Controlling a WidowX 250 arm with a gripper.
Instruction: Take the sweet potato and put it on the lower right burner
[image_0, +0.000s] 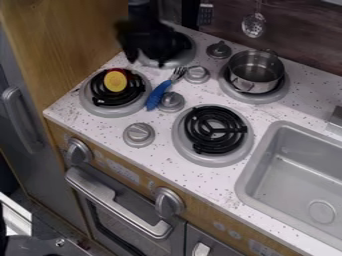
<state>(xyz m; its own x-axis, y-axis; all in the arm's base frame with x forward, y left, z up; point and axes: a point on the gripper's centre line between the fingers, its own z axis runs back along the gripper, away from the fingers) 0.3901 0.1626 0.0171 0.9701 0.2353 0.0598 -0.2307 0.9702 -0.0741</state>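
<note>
Camera view shows the yellow and dark red toy sweet potato (115, 81) on the lower left black coil burner (135, 89), with its round yellow face turned upward. Behind it, the black two-finger gripper (147, 59) is over the upper left burner (182, 58); its fingers are spread rather wide, and I can see nothing held between them. Just beside the sweet potato's burner lies a fork with blue handle and metal tines (157, 95), near a round grey knob (172, 101). The lower right black coil burner (215, 131) is at the other side of this knob. On the upper right burner (248, 97) stands a shiny silver metal pot (256, 74), upright. Farther to the right, a grey sink (248, 185) is set into the white speckled counter (194, 177).
</note>
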